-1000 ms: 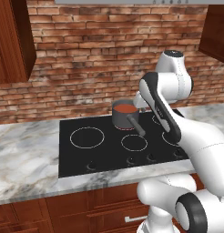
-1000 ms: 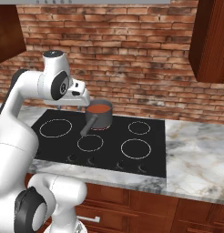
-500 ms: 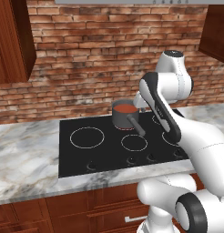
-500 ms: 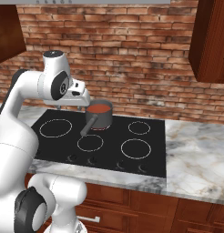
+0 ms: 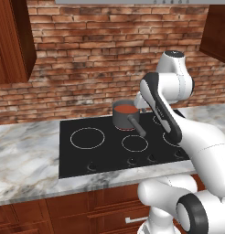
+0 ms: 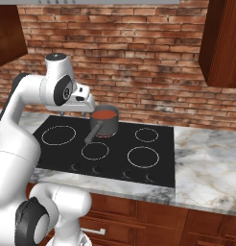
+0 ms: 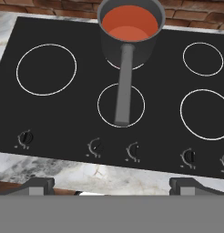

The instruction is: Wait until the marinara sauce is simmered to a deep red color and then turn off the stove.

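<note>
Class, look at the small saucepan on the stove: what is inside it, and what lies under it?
Inside the saucepan is orange-red marinara sauce. Under it is the black stove; part of a white burner ring shows, and the pan covers the rest.

Red-brown brick wall (image 5: 87, 59) runs across the whole back, with pale mortar lines and a few darker patches. Dark reddish wooden upper cabinets hang at both sides: one on the left (image 5: 13, 41) and one on the right (image 6: 220, 43). A grey-and-white veined marble countertop (image 5: 23, 155) stretches along the wall, and its front edge shows in the hand view too (image 7: 86, 170). Underneath sit matching reddish wooden base cabinets (image 6: 187, 226) with raised panel fronts. A light grey range hood edge (image 5: 132, 2) sits along the top.
</note>
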### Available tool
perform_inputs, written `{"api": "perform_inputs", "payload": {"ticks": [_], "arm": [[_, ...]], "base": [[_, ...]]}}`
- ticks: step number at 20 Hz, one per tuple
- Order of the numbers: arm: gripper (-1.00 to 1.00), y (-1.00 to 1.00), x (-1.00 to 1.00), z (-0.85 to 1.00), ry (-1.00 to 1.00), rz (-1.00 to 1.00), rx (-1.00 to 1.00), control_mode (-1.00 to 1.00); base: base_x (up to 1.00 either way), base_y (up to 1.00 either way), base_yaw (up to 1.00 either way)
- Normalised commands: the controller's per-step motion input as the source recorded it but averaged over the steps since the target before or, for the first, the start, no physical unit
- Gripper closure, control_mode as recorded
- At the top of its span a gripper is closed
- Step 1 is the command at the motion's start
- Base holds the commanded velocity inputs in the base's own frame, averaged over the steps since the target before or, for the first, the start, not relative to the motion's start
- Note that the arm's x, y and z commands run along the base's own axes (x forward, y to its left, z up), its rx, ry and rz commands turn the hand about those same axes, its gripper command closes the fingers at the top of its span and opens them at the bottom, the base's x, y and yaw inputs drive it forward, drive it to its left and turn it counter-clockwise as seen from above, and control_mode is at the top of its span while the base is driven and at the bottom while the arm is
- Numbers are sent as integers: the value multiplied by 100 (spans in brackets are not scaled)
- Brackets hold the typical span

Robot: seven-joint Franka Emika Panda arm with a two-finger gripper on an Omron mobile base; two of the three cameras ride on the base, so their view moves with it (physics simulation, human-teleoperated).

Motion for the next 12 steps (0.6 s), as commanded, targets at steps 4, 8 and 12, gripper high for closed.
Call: {"api": "perform_inputs", "payload": {"ticks": [4, 8, 12], "arm": [[-100, 0, 0, 0, 0, 0, 0, -100], [-100, 0, 0, 0, 0, 0, 0, -100], [-100, 0, 0, 0, 0, 0, 0, -100]], "base": [[0, 0, 0], [0, 0, 0], [0, 0, 0]]}}
